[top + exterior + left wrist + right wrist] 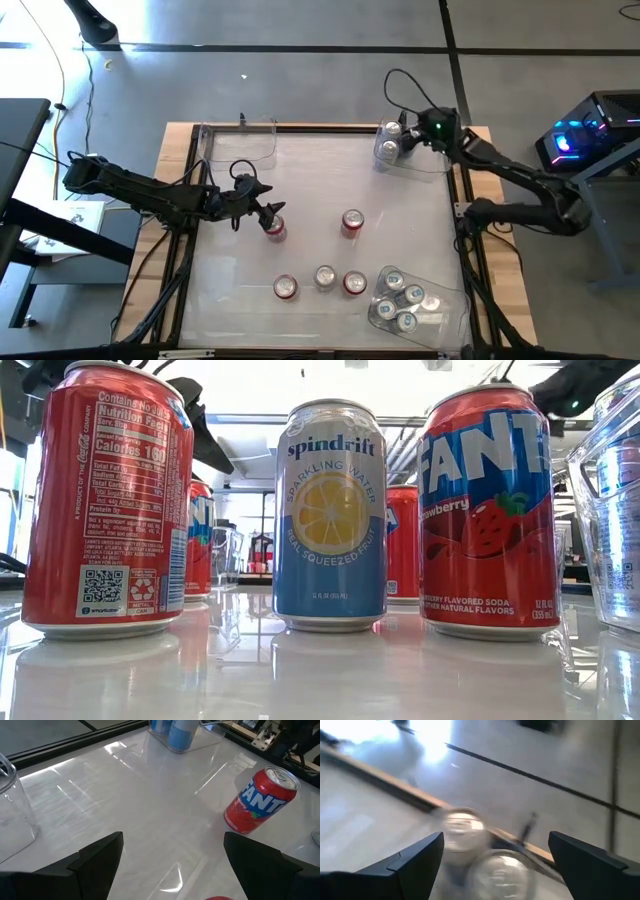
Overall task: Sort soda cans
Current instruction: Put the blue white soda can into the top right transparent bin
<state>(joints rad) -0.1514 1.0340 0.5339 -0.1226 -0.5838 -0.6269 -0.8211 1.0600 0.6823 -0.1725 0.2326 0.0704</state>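
Left tool point(268, 212) spread over red can point(275, 229), right tool point(412, 139) above bin point(432, 163).

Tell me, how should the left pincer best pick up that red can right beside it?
Probably from above, closing on the round side wall just under the rim. The red can stands upright with clear table around it, and the left pincer hovers open right over it, so a straight drop looks simplest.

The red can point(107, 500) reads "Nutrition Facts", the blue can point(331, 515) "spindrift", the strawberry can point(487, 510) "FANTA".
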